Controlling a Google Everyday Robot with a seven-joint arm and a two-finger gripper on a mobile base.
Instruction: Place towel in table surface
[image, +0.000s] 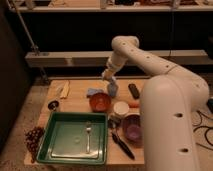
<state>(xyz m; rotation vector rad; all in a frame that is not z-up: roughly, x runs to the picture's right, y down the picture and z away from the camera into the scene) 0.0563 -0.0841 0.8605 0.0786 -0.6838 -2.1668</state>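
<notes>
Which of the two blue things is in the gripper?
Neither: the paler one is a cup standing on the table's far side; the darker cloth lies flat behind the orange bowl.
</notes>
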